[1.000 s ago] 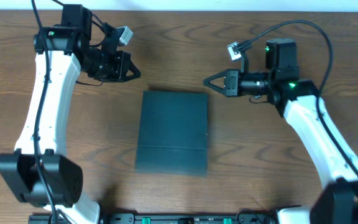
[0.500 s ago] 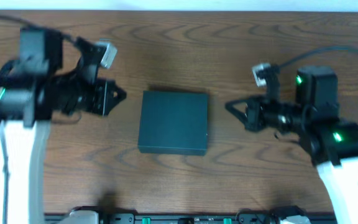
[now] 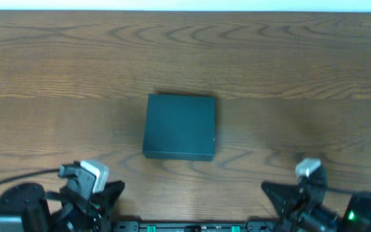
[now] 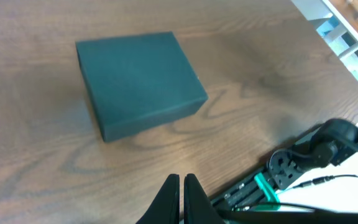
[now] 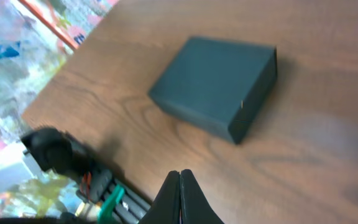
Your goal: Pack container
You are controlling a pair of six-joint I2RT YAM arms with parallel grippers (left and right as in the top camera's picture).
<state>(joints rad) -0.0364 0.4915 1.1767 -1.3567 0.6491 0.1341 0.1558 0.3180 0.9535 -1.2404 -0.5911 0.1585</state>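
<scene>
The container point(image 3: 180, 126) is a matte dark green-black rectangular box. It lies closed in the middle of the wooden table. It also shows in the left wrist view point(image 4: 138, 81) and in the right wrist view point(image 5: 219, 84). My left gripper point(image 3: 116, 189) is at the table's front edge on the left, well short of the box; in its wrist view point(image 4: 183, 182) the fingers are shut and empty. My right gripper point(image 3: 267, 189) is at the front edge on the right; in its wrist view point(image 5: 179, 176) the fingers are shut and empty.
The black rail with green clips point(image 3: 192, 226) runs along the table's front edge below both grippers. It also shows in the left wrist view point(image 4: 272, 186) and the right wrist view point(image 5: 98, 193). Shelving point(image 4: 340, 31) stands beyond the table's far right.
Both arms have pulled back from beside the box's far corners to the table's front edge. The box now looks shorter, its flap lying closed.
</scene>
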